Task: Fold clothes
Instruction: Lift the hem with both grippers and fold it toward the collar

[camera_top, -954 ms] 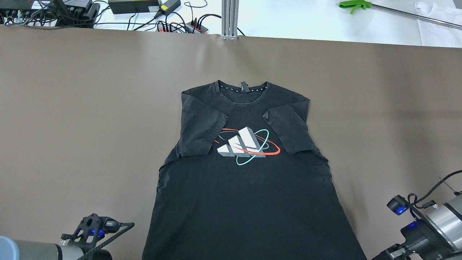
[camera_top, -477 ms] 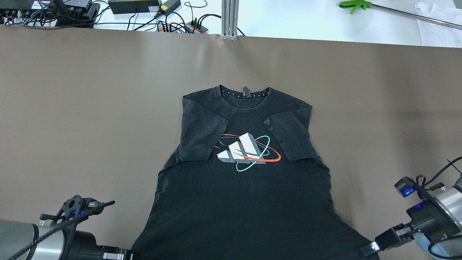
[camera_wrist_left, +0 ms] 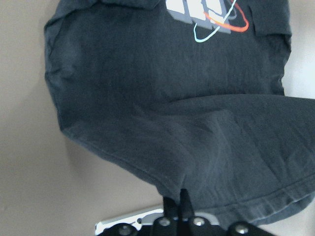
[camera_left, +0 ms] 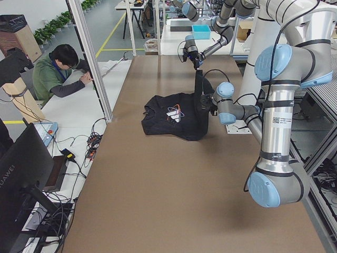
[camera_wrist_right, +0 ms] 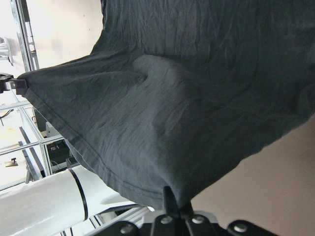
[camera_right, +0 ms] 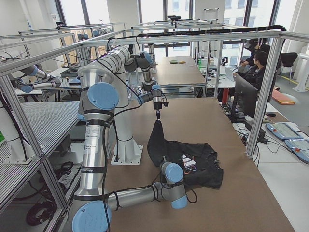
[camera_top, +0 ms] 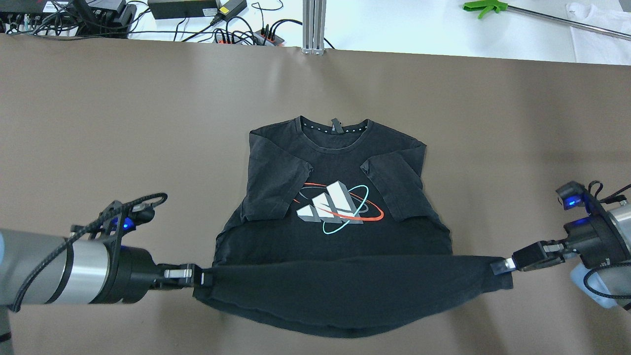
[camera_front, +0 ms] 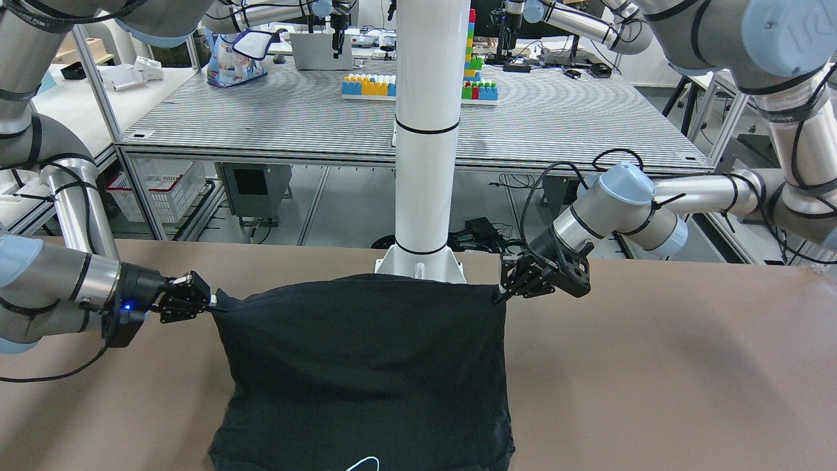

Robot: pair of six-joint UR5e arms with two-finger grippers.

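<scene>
L side: left pincer [camera_top: 202, 280] raised well above the surface [camera_top: 98, 123], jaws shut on one corner of the hem [camera_top: 345, 331]. Wrist cam confirms cloth pinched betw. the tips.

Centre: black tee [camera_top: 335, 236], chest up, collar [camera_top: 334, 129] at the end far from robot. Upper half lies flat on the surface. Sleeve on L-arm side [camera_top: 271, 182] and sleeve on R-arm side [camera_top: 394, 185] are both turned in over the chest, edges just beside the logo [camera_top: 337, 202], which is uncovered. Lower half is off the surface: hem lifted & stretched betw. the two arms, bowing mid-span toward robot. Side views show it raised as a hanging sheet, above the flat part.

R side: right pincer [camera_top: 500, 266] closed on the other hem corner, approx level w/ its partner. Its wrist cam shows fabric caught at the tips too.

Progress, my read: sleeve tuck-ins look done. Bottom-to-top fold is only begun, w/ the hem gripped & up but not yet carried over the logo to the collar. Left to do: sweep hem fwd, lay it along the shoulder line, let go both corners. Prob. one more fold after that for a compact packet, but can't say for sure. Roughly mid-task.
</scene>
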